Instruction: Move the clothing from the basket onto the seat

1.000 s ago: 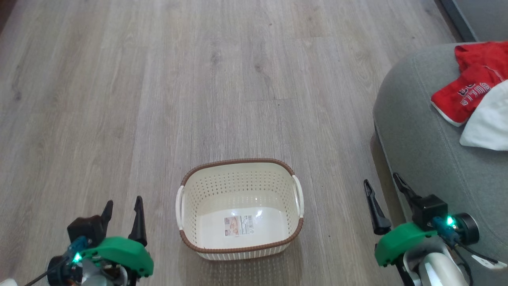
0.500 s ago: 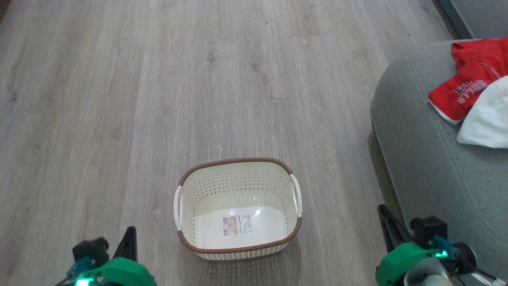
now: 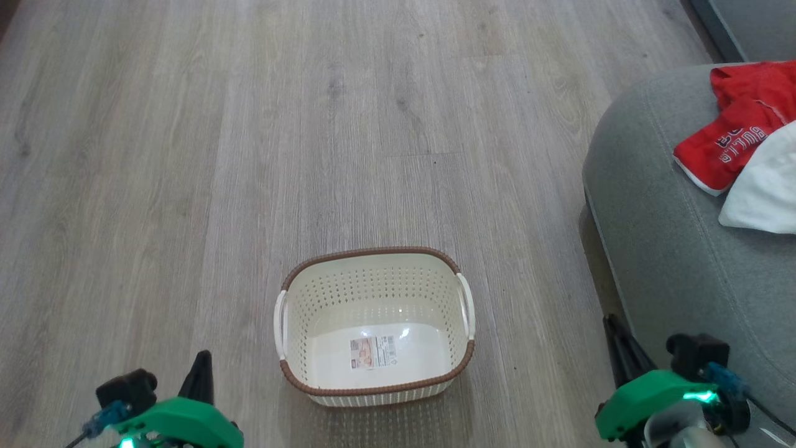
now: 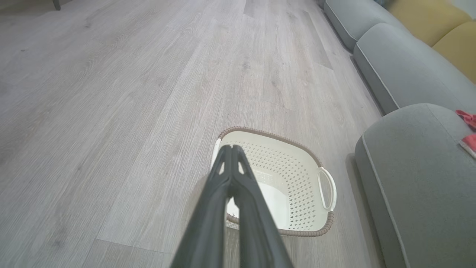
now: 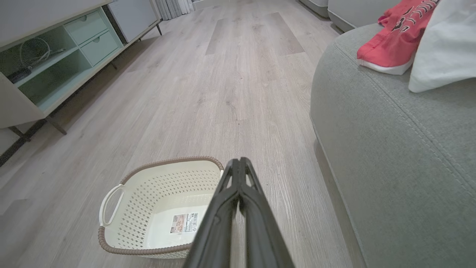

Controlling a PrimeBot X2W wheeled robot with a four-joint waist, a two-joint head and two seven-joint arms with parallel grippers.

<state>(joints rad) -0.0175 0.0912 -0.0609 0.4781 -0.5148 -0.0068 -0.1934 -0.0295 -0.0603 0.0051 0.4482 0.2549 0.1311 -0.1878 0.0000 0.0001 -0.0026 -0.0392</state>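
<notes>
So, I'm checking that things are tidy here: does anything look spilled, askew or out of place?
Nothing stands out. The basket stands upright and empty on the floor; the clothing lies crumpled on the seat, against a white cloth.

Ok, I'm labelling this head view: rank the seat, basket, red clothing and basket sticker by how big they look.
Largest to smallest:
1. seat, though the frame cuts it off
2. basket
3. clothing
4. sticker

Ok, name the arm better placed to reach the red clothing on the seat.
Right. The right tool hangs beside the seat where the red Bulls clothing lies; the left tool is beyond the empty basket. Both are shut.
</notes>
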